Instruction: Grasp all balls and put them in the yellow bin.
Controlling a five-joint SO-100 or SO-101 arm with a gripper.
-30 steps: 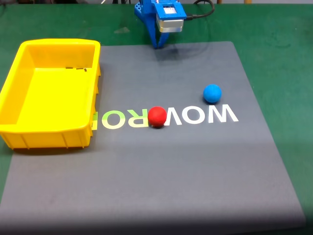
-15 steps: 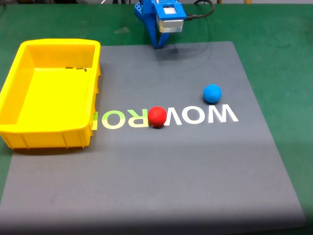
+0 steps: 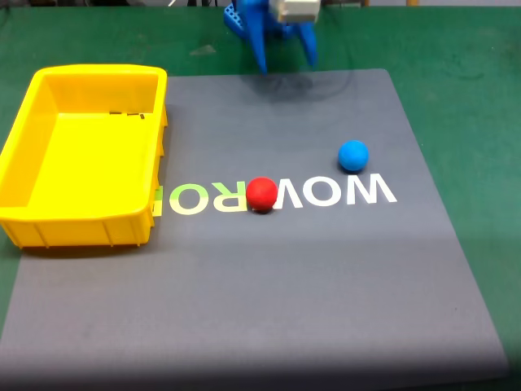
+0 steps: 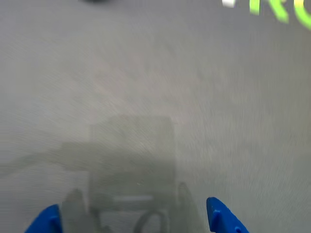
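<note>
Pincer: I see my blue pincer (image 3: 285, 63) at the top edge of the fixed view, its two fingers spread apart and gripping nothing, above the far edge of the grey mat (image 3: 260, 285). In the wrist view its two blue fingertips (image 4: 221, 218) stand wide apart at the bottom corners, over blurred bare mat with the pincer's own shadow on it.

Writing: white letters on the mat, upside down in the fixed view, give "WOV" (image 3: 346, 191); then come letters partly white, partly yellow-green, of which I make out "RO" (image 3: 203, 198) before the bin cuts the word off.

Red ball: I find the red ball (image 3: 261, 195) resting on the lettering, mid-mat, well apart from the pincer.

Blue ball: the blue ball (image 3: 353, 155) lies to the right of the red, just above the "W".

Yellow bin: the yellow bin (image 3: 49, 224) sits at the mat's left side, nothing in it, partly over the green bench (image 3: 464, 49).
</note>
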